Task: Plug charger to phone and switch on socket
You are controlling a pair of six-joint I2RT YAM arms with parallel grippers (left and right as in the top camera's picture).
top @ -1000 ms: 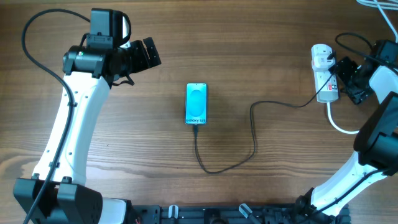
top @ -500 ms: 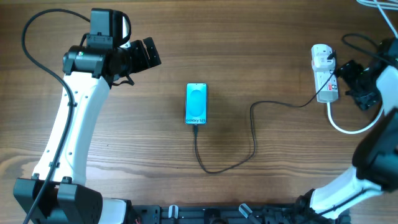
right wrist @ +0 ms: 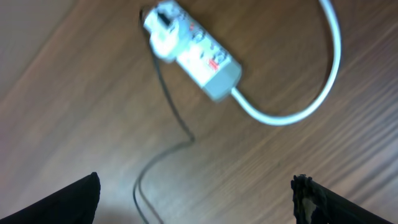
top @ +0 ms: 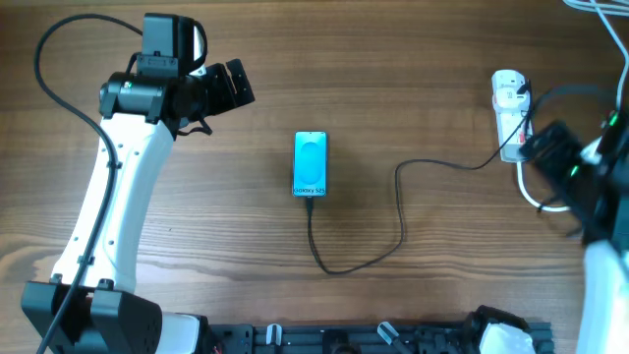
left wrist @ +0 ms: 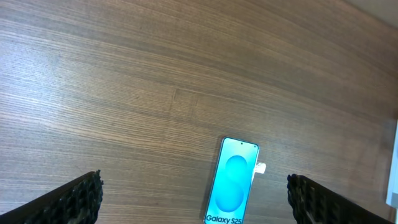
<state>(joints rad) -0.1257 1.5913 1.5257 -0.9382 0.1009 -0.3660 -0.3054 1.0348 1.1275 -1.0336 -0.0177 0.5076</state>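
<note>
The left jaws are spread wide and hold nothing: in the left wrist view the two dark fingers (left wrist: 73, 200) stand at the bottom corners of the picture with the phone on the bench (top: 413, 69) showing in the gap. From overhead, the left arm (top: 118, 187) holds them up and to the left of the phone (top: 310, 164), well apart from it and pointed toward it. The phone lies flat near the middle of the bench, screen up and lit cyan and white, with small text at its lower edge. The charger (top: 402, 211), a thin black cable, meets the phone's lower edge, runs down from it, curls round to the right, climbs again and then goes off to the right to the socket (top: 511, 116). The socket, a small white strip with a red-marked label, lies far to the right of the phone and a little higher, with a plug (top: 509, 88) at its upper end and a thick white cord (top: 532, 194) curving away from its lower end. Whether its switch is on cannot be made out. The right jaws are spread as well and hold nothing, their fingers (right wrist: 59, 200) framing the socket from a distance in the right wrist view; overhead, the blurred right arm (top: 604, 226) carries them farthest right of the phone, just beside the socket's lower end.
</note>
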